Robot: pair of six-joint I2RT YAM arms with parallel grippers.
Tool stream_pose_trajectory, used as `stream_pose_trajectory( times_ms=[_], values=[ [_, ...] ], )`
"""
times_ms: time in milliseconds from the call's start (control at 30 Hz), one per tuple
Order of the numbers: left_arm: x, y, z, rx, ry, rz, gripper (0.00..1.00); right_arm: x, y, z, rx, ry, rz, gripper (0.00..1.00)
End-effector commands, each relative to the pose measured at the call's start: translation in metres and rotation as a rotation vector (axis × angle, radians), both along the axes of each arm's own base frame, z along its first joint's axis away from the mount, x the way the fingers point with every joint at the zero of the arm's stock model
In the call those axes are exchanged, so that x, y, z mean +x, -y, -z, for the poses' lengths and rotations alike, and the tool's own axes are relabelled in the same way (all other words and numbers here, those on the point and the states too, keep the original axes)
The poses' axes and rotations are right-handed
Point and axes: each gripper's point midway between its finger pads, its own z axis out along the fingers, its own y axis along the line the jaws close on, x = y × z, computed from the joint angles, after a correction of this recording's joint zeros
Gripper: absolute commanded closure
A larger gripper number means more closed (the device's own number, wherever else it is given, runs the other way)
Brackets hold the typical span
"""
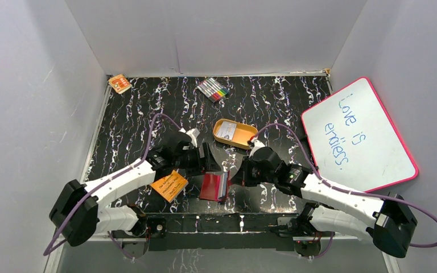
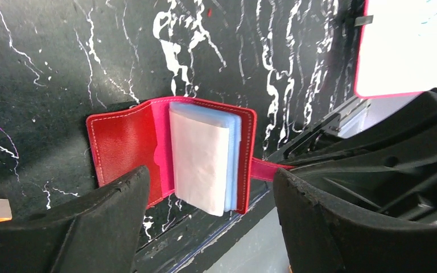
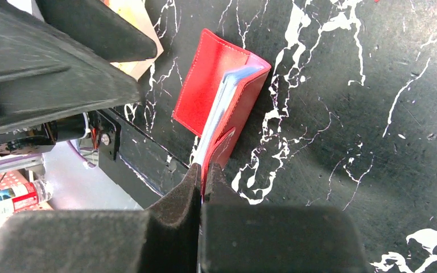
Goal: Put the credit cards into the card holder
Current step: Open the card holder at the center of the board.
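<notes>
The red card holder [image 1: 214, 186] lies open near the table's front edge, its bluish-clear pockets fanned up. It also shows in the left wrist view [image 2: 125, 142] and the right wrist view [image 3: 205, 85]. A pale whitish leaf [image 2: 199, 162] lies on top of the pockets; I cannot tell whether it is a card. My right gripper [image 1: 236, 173] [image 3: 203, 169] is shut on the holder's snap tab [image 2: 267, 169]. My left gripper [image 1: 209, 160] [image 2: 210, 176] is open and empty just above the holder. A pale credit card [image 1: 226, 131] lies in the orange tin.
The orange oval tin [image 1: 244, 136] sits behind the grippers. An orange booklet [image 1: 169, 185] lies left of the holder. A pink-framed whiteboard [image 1: 358, 136] leans at the right. Coloured markers [image 1: 213, 89] and a small orange box [image 1: 119, 83] lie at the back.
</notes>
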Motion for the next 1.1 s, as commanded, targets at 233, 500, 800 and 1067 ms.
stream_pose_trajectory(
  times_ms=[233,500,800,1067],
  values=[
    [-0.023,0.01,0.033,0.012,-0.09,0.119,0.33,0.001,0.001,0.002,0.023,0.017,0.013,1.0],
    [-0.023,0.017,0.037,0.026,-0.073,0.155,0.28,0.003,0.001,0.003,0.012,0.021,0.014,1.0],
    [-0.024,0.018,0.052,0.085,-0.079,0.183,0.27,0.006,-0.002,-0.005,0.02,0.039,0.009,1.0],
    [-0.022,0.024,0.046,0.078,-0.051,0.198,0.22,0.007,-0.004,-0.011,0.033,0.051,0.002,1.0]
  ],
)
